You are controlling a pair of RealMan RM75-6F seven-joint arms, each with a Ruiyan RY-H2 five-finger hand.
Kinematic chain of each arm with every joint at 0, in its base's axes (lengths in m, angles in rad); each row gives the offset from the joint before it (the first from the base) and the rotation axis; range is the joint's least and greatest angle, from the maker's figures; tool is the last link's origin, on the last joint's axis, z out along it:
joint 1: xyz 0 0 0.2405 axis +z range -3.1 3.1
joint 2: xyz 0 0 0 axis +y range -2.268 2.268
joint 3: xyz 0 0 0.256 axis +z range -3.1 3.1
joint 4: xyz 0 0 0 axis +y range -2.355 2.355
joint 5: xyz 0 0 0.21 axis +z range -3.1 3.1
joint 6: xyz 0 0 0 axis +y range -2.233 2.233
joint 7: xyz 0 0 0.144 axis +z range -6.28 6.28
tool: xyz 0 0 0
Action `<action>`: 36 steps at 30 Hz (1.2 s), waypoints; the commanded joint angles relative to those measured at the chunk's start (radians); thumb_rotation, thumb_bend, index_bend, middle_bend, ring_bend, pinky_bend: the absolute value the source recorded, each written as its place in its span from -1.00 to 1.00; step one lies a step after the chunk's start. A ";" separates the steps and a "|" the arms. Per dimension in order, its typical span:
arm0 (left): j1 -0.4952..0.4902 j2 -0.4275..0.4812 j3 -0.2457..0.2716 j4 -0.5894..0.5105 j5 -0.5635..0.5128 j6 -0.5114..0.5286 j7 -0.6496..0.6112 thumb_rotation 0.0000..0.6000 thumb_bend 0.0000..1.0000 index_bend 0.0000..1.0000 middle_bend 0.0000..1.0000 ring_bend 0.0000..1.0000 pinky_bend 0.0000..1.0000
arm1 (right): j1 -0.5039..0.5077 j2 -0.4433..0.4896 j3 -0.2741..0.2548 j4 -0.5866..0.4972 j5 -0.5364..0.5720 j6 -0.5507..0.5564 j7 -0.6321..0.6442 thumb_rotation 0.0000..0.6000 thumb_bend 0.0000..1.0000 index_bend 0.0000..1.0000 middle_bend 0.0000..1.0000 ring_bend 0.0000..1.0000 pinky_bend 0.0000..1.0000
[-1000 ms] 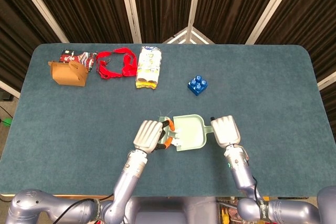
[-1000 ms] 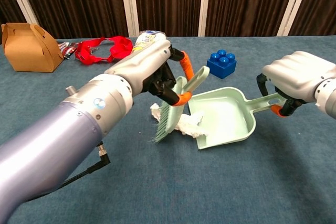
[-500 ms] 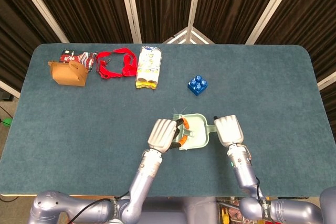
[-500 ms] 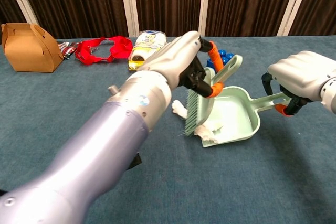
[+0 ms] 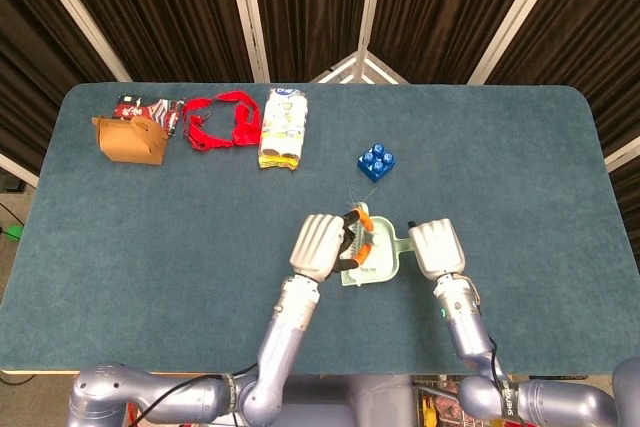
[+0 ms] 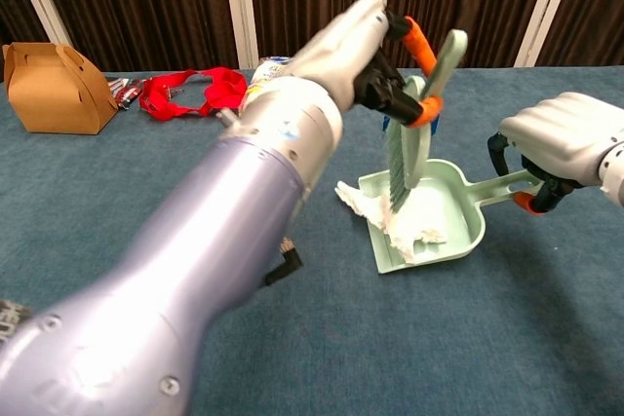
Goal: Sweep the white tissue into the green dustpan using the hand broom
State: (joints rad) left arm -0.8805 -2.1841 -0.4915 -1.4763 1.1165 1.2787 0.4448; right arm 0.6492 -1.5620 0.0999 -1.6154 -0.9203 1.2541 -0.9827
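The green dustpan lies on the blue table, and my right hand grips its handle. White tissue lies mostly inside the pan, with a part hanging over its left lip onto the table. My left hand holds the hand broom, all green, upright over the pan. Its bristles point down into the tissue. In the head view my left hand and the broom mostly hide the tissue.
A blue toy brick sits just behind the dustpan. Far left at the back stand a brown cardboard box, a red strap, a dark packet and a yellow-white pack.
My left hand swept the broom rightward and lifted it over the pan. The tissue went from the table beside the pan's lip to mostly inside it. The right hand barely moved.
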 commanded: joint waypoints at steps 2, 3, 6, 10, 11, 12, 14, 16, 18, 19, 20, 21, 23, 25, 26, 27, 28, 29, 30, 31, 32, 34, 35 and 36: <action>0.048 0.072 0.019 -0.055 0.002 0.008 -0.010 1.00 0.30 0.60 1.00 1.00 1.00 | 0.000 -0.002 -0.002 -0.003 0.002 0.001 -0.004 1.00 0.01 0.37 0.78 0.75 0.80; 0.066 0.105 0.039 -0.084 0.007 0.002 -0.010 1.00 0.30 0.60 1.00 1.00 1.00 | -0.003 -0.001 -0.005 -0.010 0.000 0.006 -0.006 1.00 0.01 0.37 0.78 0.75 0.80; 0.098 0.194 0.089 -0.144 0.025 -0.022 -0.003 1.00 0.30 0.60 1.00 1.00 1.00 | -0.006 -0.005 -0.008 -0.015 0.001 0.011 -0.010 1.00 0.00 0.37 0.78 0.75 0.80; 0.119 0.246 0.115 -0.152 0.034 -0.029 -0.014 1.00 0.30 0.60 1.00 1.00 1.00 | -0.007 -0.013 -0.011 -0.022 0.001 0.016 -0.016 1.00 0.01 0.37 0.78 0.75 0.80; 0.123 0.248 0.114 -0.149 0.025 -0.030 -0.022 1.00 0.30 0.60 1.00 1.00 1.00 | -0.007 -0.015 -0.013 -0.024 0.000 0.017 -0.019 1.00 0.01 0.37 0.78 0.75 0.80; 0.124 0.248 0.114 -0.146 0.021 -0.031 -0.025 1.00 0.30 0.60 1.00 1.00 1.00 | -0.007 -0.016 -0.014 -0.024 -0.001 0.017 -0.021 1.00 0.01 0.37 0.78 0.75 0.80; 0.124 0.247 0.114 -0.138 0.015 -0.033 -0.029 1.00 0.30 0.60 1.00 1.00 1.00 | -0.007 -0.018 -0.015 -0.025 -0.001 0.018 -0.024 1.00 0.01 0.37 0.78 0.75 0.80; 0.122 0.238 0.119 -0.119 0.009 -0.037 -0.036 1.00 0.30 0.60 1.00 1.00 1.00 | -0.007 -0.022 -0.015 -0.025 0.000 0.020 -0.025 1.00 0.01 0.37 0.78 0.75 0.80; 0.119 0.227 0.125 -0.101 0.008 -0.041 -0.043 1.00 0.30 0.60 1.00 1.00 1.00 | -0.007 -0.022 -0.015 -0.023 -0.002 0.020 -0.026 1.00 0.01 0.37 0.78 0.75 0.80; 0.117 0.220 0.128 -0.092 0.008 -0.042 -0.048 1.00 0.29 0.60 1.00 1.00 1.00 | -0.005 -0.023 -0.013 -0.023 -0.002 0.019 -0.029 1.00 0.01 0.37 0.78 0.75 0.80; 0.115 0.214 0.131 -0.081 0.009 -0.044 -0.051 1.00 0.29 0.60 1.00 1.00 1.00 | -0.004 -0.024 -0.012 -0.023 0.001 0.019 -0.030 1.00 0.00 0.37 0.78 0.75 0.80; 0.112 0.203 0.133 -0.067 0.009 -0.045 -0.056 1.00 0.29 0.60 1.00 1.00 1.00 | -0.004 -0.024 -0.010 -0.022 0.004 0.018 -0.031 1.00 0.00 0.37 0.78 0.75 0.80; 0.106 0.185 0.132 -0.045 0.009 -0.047 -0.063 1.00 0.29 0.60 1.00 1.00 1.00 | -0.003 -0.024 -0.010 -0.018 0.006 0.016 -0.031 1.00 0.00 0.37 0.78 0.75 0.80; 0.099 0.166 0.131 -0.025 0.007 -0.052 -0.072 1.00 0.29 0.59 1.00 1.00 1.00 | -0.003 -0.024 -0.008 -0.015 0.007 0.014 -0.029 1.00 0.00 0.37 0.78 0.75 0.80; 0.096 0.157 0.131 -0.017 0.005 -0.056 -0.080 1.00 0.28 0.59 1.00 1.00 1.00 | -0.002 -0.024 -0.008 -0.013 0.009 0.013 -0.029 1.00 0.01 0.37 0.78 0.75 0.80; 0.094 0.150 0.133 -0.009 0.004 -0.060 -0.084 1.00 0.28 0.59 1.00 1.00 1.00 | -0.002 -0.024 -0.008 -0.011 0.010 0.012 -0.028 1.00 0.00 0.37 0.78 0.75 0.80; 0.091 0.142 0.135 0.001 0.006 -0.061 -0.084 1.00 0.28 0.59 1.00 1.00 1.00 | -0.003 -0.024 -0.008 -0.008 0.011 0.011 -0.027 1.00 0.00 0.37 0.78 0.75 0.80; 0.087 0.135 0.137 0.012 0.011 -0.061 -0.083 1.00 0.27 0.59 1.00 1.00 1.00 | -0.003 -0.024 -0.008 -0.006 0.011 0.009 -0.025 1.00 0.00 0.37 0.78 0.75 0.80; 0.084 0.128 0.139 0.023 0.016 -0.061 -0.083 1.00 0.26 0.59 1.00 1.00 1.00 | -0.003 -0.024 -0.008 -0.004 0.012 0.008 -0.022 1.00 0.00 0.37 0.78 0.75 0.80; 0.080 0.120 0.140 0.035 0.022 -0.060 -0.085 1.00 0.25 0.59 1.00 1.00 1.00 | -0.004 -0.023 -0.008 -0.002 0.013 0.007 -0.020 1.00 0.01 0.37 0.78 0.75 0.80; 0.076 0.112 0.137 0.045 0.024 -0.060 -0.088 1.00 0.24 0.59 1.00 1.00 1.00 | -0.004 -0.022 -0.007 -0.001 0.014 0.005 -0.017 1.00 0.01 0.37 0.78 0.75 0.80; 0.052 0.077 0.115 0.073 0.024 -0.067 -0.090 1.00 0.21 0.58 1.00 1.00 1.00 | -0.004 -0.020 -0.004 0.003 0.018 0.000 -0.012 1.00 0.01 0.37 0.78 0.75 0.80; 0.041 0.060 0.104 0.090 0.023 -0.068 -0.088 1.00 0.19 0.58 1.00 1.00 1.00 | -0.004 -0.019 -0.004 0.003 0.018 -0.001 -0.010 1.00 0.01 0.37 0.78 0.75 0.80; 0.033 0.047 0.097 0.103 0.023 -0.067 -0.087 1.00 0.18 0.58 1.00 1.00 1.00 | -0.004 -0.019 -0.004 0.003 0.017 -0.001 -0.009 1.00 0.01 0.37 0.78 0.75 0.80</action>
State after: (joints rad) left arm -0.8228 -2.1045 -0.3732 -1.4052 1.1379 1.2152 0.3573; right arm 0.6456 -1.5810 0.0954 -1.6128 -0.9037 1.2533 -0.9919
